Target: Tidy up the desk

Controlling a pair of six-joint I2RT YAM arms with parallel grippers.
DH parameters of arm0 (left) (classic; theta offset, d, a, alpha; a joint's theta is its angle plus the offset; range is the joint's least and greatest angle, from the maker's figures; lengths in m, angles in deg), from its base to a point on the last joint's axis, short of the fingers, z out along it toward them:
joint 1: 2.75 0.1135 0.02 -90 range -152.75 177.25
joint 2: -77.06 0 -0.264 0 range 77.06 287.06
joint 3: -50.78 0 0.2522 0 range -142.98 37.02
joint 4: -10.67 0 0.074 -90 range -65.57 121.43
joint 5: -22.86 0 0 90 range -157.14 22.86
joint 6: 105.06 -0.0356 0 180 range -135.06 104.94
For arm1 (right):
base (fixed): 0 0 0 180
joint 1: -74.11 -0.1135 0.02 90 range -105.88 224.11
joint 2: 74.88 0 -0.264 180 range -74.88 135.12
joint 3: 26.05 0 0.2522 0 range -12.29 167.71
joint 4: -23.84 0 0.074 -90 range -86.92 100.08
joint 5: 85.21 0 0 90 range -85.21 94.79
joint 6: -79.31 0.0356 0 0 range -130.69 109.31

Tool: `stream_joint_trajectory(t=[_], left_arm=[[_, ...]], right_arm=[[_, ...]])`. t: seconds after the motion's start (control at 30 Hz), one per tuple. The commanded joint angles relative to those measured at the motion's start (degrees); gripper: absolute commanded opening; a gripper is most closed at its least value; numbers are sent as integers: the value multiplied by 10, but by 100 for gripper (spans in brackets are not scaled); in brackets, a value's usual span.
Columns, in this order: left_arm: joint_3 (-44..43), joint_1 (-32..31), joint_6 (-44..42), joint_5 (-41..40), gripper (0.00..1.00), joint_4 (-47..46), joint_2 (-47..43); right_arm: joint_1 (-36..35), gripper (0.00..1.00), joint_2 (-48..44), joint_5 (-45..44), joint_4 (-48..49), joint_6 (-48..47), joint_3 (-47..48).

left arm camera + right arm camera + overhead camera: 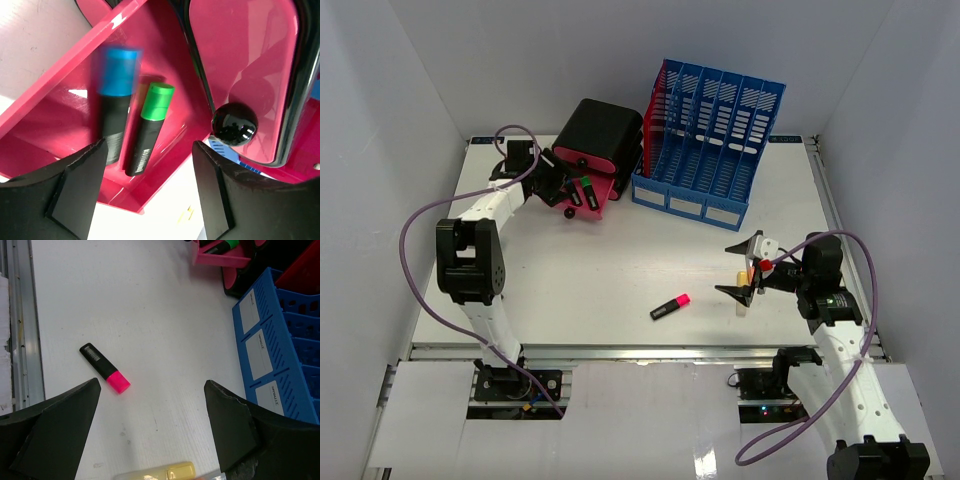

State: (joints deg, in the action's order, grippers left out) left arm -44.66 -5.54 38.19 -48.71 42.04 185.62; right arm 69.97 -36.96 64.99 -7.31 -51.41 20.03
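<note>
Desk (620, 265): large white rectangular tabletop, flat and level, matte.
Edges: metal rails (650, 352) along the near and right sides.
Place: fills the space between the grey walls (380, 120), long sides running left to right.

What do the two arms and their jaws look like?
Both the left arm and the right arm have white links and black joint housings, with a purple cable looping along each. The jaws are black, wedge-shaped blades. The right gripper has a small red spot.
</note>
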Motion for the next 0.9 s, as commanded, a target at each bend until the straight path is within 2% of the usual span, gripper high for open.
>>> stream_joint_trajectory(t=[0.0,0.27,0.43,0.5,0.67,0.77,0.87], left_arm=[[-27,2,-20,18,84,21,-14],[-71,3,-48,40,85,41,-51],[-89,6,-91,53,85,52,-100],[-81,6,-112,83,85,46,-126],[8,-1,-193,213,85,18,-194],[76,-15,-236,248,85,19,-241],[127,-54,-270,247,85,31,-271]], right_arm=[[5,91,-1,18,14,7,-4],[8,91,1,25,11,1,-5],[9,92,20,56,-58,-79,8],[8,92,33,76,-115,-128,17],[8,92,44,104,-182,-227,27],[7,92,43,104,-184,-235,23],[7,92,44,98,-184,-239,21]])
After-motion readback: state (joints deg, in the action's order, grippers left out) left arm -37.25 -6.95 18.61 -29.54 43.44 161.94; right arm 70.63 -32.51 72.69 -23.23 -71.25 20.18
